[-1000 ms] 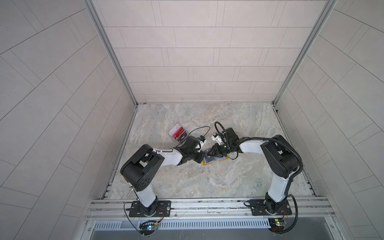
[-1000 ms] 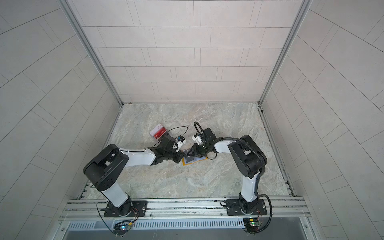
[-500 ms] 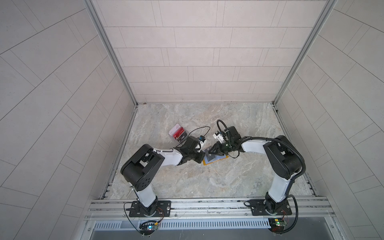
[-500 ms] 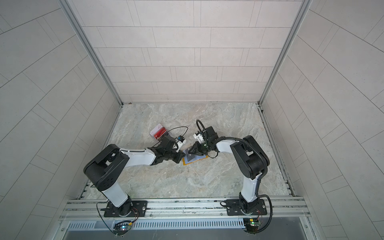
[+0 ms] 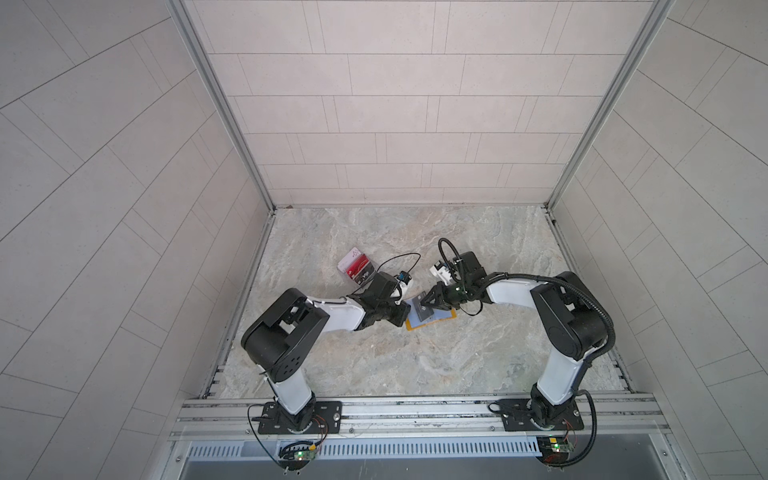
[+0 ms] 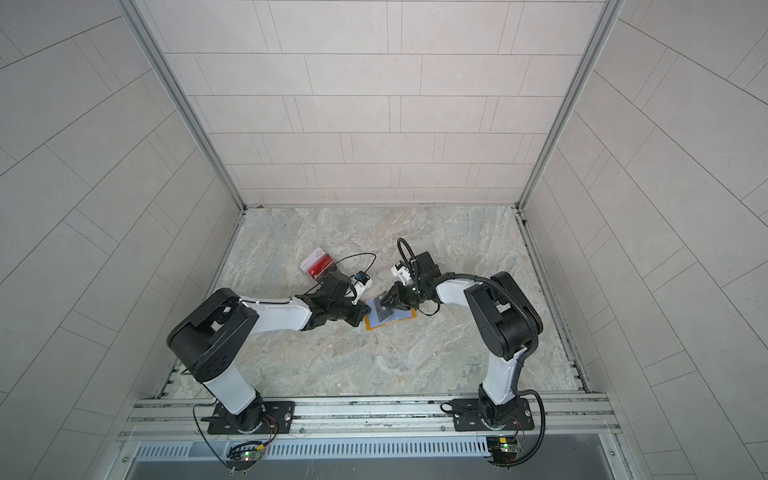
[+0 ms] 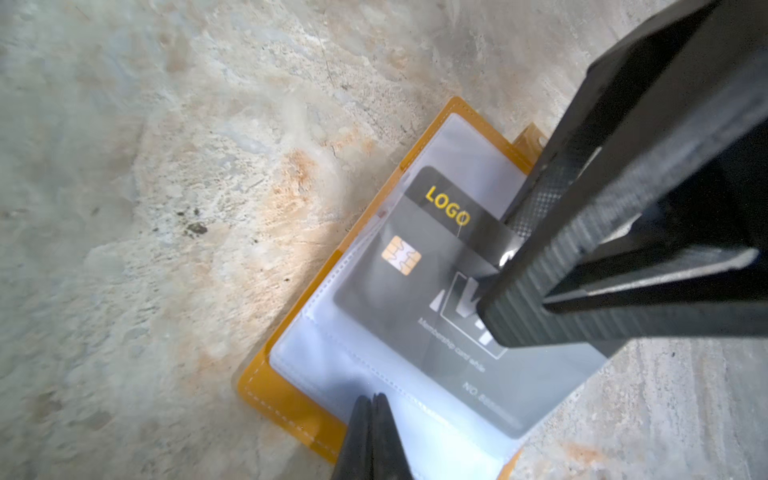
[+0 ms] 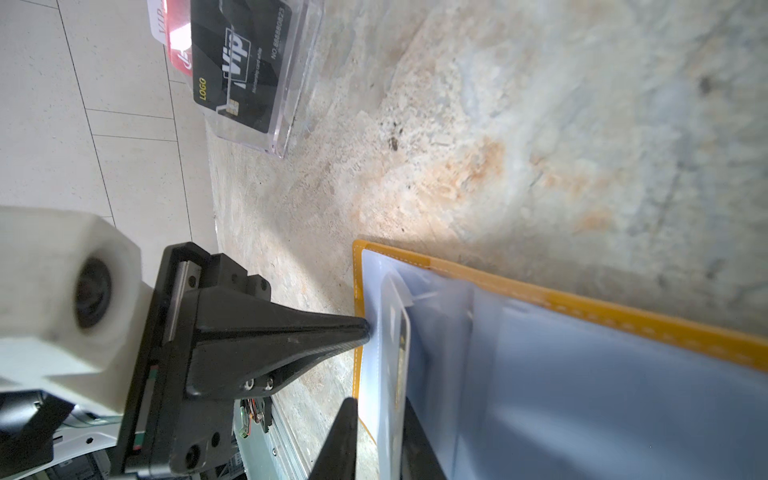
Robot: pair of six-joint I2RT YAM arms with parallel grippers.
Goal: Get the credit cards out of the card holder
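Note:
The mustard-yellow card holder [image 5: 415, 328] [image 6: 373, 325] lies open on the marble floor between both arms. A dark credit card [image 7: 415, 291] printed "LOGO" sits in a clear sleeve [image 7: 540, 386], its top end sticking out. My right gripper [image 8: 380, 403] [image 5: 426, 307] is shut on this card and sleeve; edge-on, they stand between the jaws. Its fingers [image 7: 540, 257] cover the card's far side. My left gripper [image 7: 372, 405] [image 5: 404, 312] is shut and empty, its tips pressing down on the sleeve page [image 8: 374, 316] at the holder's edge [image 7: 291, 403].
A clear plastic box [image 5: 357, 269] [image 6: 318, 266] [image 8: 286, 104] stands behind the left arm, holding a black VIP card [image 8: 245, 62] and red ones [image 5: 359, 266]. The cell's tiled walls close in the floor on three sides, with the metal rail [image 5: 415, 409] in front.
The right gripper's jaws have narrowed slightly around the card and sleeve. The left arm has stayed where it was, the right arm has moved a little to the right.

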